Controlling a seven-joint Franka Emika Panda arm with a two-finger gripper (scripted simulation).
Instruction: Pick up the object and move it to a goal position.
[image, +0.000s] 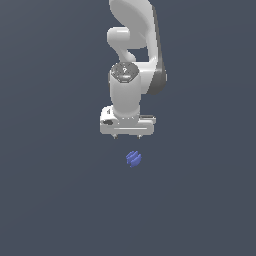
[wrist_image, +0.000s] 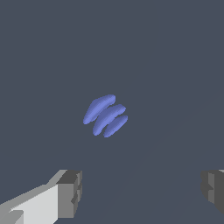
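A plain, dark slate-grey surface (image: 50, 200) fills both views, with no edge or corner showing. The white, glossy robot arm (image: 131, 50) with grey joint parts reaches down over it, wrist pointing downward. At its end, the white gripper (image: 127, 137) with short grey fingers (wrist_image: 70, 192) hangs with its jaws wide apart and nothing between them. The small blue-violet, roundish lump with darker stripes (image: 133, 159) sits on the surface just below the gripper in the exterior view, apart from the fingertips, with nothing beside it or blocking it.
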